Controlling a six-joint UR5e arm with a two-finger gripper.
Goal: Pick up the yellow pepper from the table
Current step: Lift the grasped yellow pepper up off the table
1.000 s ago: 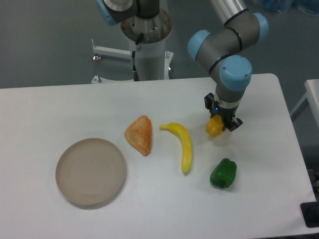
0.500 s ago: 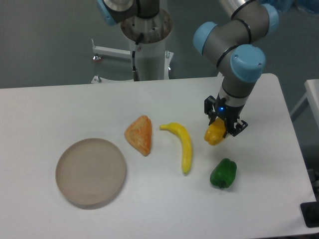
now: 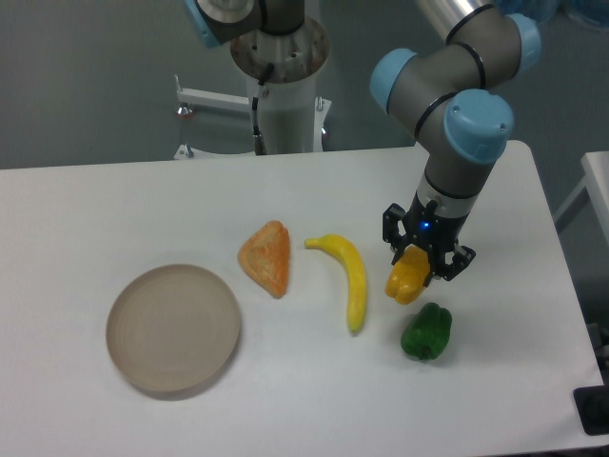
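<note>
**Inspector A:** Fixed camera, the only view. The gripper [image 3: 420, 269] was clamped on the yellow pepper [image 3: 405, 280], fingers closed against its sides, nothing else held.

**Inspector B:** Position of the pepper?

**A:** Between the banana [image 3: 349, 273] and the green pepper [image 3: 426, 331], just above the latter, apart from both. Against the frame a second earlier it sat larger and lower in the picture, and the arm's wrist had swung toward the camera. I judged it lifted clear of the table [image 3: 95, 209], though no shadow confirmed the gap.

**B:** Meaning for the task?

**A:** The pick appeared essentially accomplished. Remaining risk: a glossy, lumpy body could slip from a two-finger grip.

**B:** Other items?

**A:** The orange wedge-shaped pastry [image 3: 267, 257] and round dish [image 3: 173, 329] had not shifted.
</note>
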